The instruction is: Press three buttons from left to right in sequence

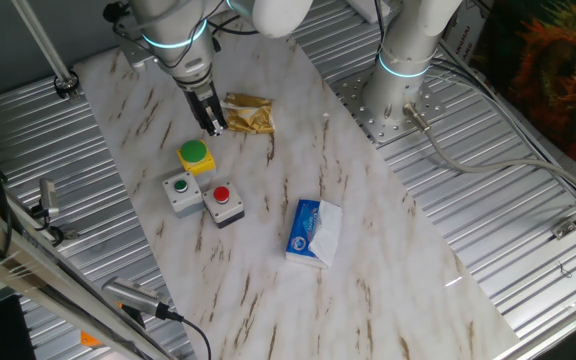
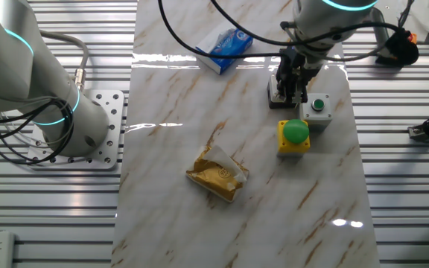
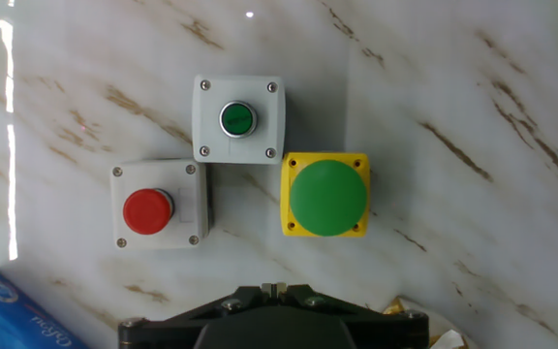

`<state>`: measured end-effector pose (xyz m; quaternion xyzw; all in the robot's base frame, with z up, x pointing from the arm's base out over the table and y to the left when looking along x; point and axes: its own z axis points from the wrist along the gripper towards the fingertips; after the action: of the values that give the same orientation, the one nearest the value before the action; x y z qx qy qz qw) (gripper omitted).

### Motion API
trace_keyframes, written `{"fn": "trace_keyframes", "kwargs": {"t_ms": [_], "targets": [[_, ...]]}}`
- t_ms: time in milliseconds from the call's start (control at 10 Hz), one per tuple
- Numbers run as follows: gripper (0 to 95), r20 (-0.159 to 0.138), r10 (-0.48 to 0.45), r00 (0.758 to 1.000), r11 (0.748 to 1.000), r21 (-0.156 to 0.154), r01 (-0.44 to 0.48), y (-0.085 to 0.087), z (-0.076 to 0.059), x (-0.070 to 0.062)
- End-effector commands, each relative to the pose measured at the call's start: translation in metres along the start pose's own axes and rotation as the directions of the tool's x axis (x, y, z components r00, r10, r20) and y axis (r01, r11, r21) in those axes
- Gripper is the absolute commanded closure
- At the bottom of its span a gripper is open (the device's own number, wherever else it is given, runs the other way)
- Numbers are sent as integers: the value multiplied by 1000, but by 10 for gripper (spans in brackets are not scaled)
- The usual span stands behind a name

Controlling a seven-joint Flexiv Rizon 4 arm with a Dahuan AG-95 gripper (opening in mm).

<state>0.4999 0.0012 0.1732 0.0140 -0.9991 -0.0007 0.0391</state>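
Buttons sit clustered mid-counter, three boxes touching or nearly so. Going left to right in the hand view: red button (image 3: 148, 210) on a grey box, lowest of the three; small green button (image 3: 237, 118) on a grey box, set further up the frame; green dome (image 3: 328, 197) on a yellow box, touching the small green box at one corner.

Gripper (image 1: 214, 124) hangs above the counter (image 1: 388, 270), just beside the dome's box on the wrapper side and not over any button. From the jaws, the cluster lies straight ahead in the hand view, the dome nearest. Only the gripper base shows there, but the fixed views show the jaws closed; nothing appears held.

Judgement: no press under way; which button counts as "left" depends on the viewpoint.

Surface: flat marbled sheet, glossy, with glare streaks. Wrapper (image 1: 249, 113) lies near the gripper; tissue packet (image 1: 314, 232) is well apart from the cluster. Room around the buttons looks ample.
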Motion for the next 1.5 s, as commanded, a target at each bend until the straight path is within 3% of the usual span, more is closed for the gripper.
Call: {"fn": "trace_keyframes", "kwargs": {"t_ms": [100, 500, 600, 900, 1200, 1500], "targets": [[950, -3, 1, 1000, 1000, 3, -1, 0, 0, 0], [950, -4, 6, 1000, 1000, 13, -6, -1, 3, -2], [950, -3, 1, 1000, 1000, 13, -1, -6, 12, -7], [950, 1, -1, 1000, 1000, 16, 1, -9, 18, -13], [950, 7, 0, 1000, 1000, 9, 0, -19, 24, -32], [950, 16, -18, 1000, 1000, -3, 18, -43, 35, -50]]}}
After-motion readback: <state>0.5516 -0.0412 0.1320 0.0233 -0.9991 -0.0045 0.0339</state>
